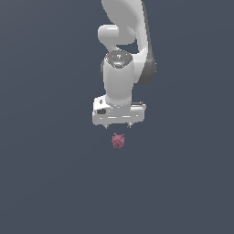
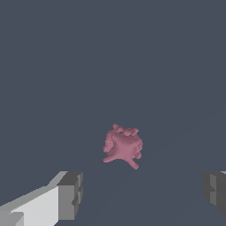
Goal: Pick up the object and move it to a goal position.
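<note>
The gripper hangs with its jaws spread wide and empty, and the object, a roundish lump on the bare floor, lies just below, centred between the fingers.

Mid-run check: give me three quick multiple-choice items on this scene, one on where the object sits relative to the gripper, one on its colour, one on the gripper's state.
1. Where is the object relative to the gripper?
A. Clamped between the fingers
B. Lying free of the fingers, untouched
C. Resting on top of the arm

2. What colour is the object?
A. Bright green
B. Yellow
C. Dark pink-red

3. What state is the gripper in?
A. Open, holding nothing
B. Shut on the object
C. Shut and empty

Answers:
1 B: the wrist view shows clear floor between the lump and both fingers.
2 C: both views show a pink-red bumpy lump.
3 A: the fingers stand wide apart with nothing between them.
</note>
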You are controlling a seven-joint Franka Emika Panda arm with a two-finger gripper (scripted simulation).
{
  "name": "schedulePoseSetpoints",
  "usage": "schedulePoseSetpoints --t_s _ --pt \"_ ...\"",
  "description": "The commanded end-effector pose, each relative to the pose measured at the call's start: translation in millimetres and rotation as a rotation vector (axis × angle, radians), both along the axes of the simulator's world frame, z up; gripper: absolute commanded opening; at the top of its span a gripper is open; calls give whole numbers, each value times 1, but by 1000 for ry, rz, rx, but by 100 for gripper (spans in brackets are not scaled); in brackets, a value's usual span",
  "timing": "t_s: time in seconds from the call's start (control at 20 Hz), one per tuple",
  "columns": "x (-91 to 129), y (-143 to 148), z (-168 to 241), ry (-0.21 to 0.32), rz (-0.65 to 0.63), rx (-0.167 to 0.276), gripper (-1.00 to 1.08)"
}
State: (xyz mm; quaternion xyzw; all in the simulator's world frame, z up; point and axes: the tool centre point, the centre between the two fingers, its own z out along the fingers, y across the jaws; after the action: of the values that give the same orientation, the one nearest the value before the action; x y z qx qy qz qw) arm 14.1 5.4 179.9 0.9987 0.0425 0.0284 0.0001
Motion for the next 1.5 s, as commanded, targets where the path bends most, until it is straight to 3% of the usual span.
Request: schedulePoseSetpoints --t_s 0.0,1.45 --pt "0 0 -4 3 52 -5 100" --pt "0 -1 -56 41 857 -42 100"
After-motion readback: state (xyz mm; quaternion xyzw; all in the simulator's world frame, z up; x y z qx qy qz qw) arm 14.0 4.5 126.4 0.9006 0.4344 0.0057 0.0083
